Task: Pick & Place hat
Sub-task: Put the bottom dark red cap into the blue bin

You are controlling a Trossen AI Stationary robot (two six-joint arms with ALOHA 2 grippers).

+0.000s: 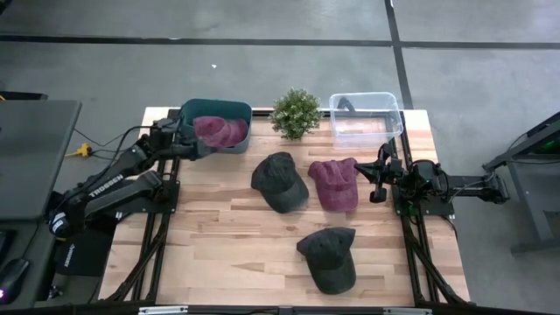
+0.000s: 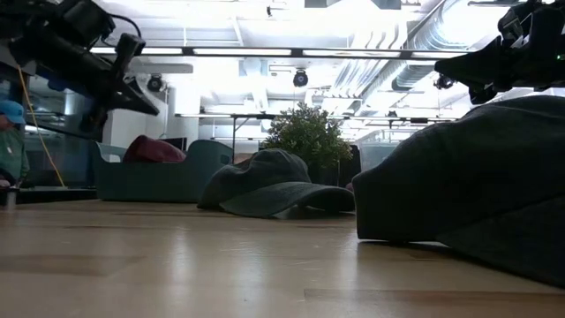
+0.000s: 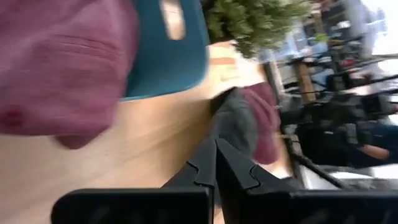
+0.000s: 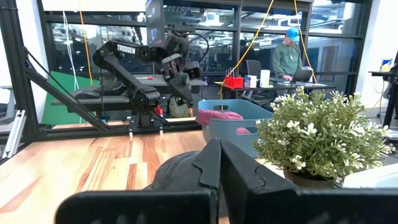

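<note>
One maroon hat (image 1: 219, 130) already lies in the teal bin (image 1: 237, 109) at the tabletop's far left, your left gripper (image 1: 186, 147) sits closed and empty beside it, so next send it toward the dark cap (image 1: 280, 182) mid-tabletop, opening first.

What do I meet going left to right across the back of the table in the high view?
Left gripper → teal bin holding a maroon hat → plant → clear bin.
</note>
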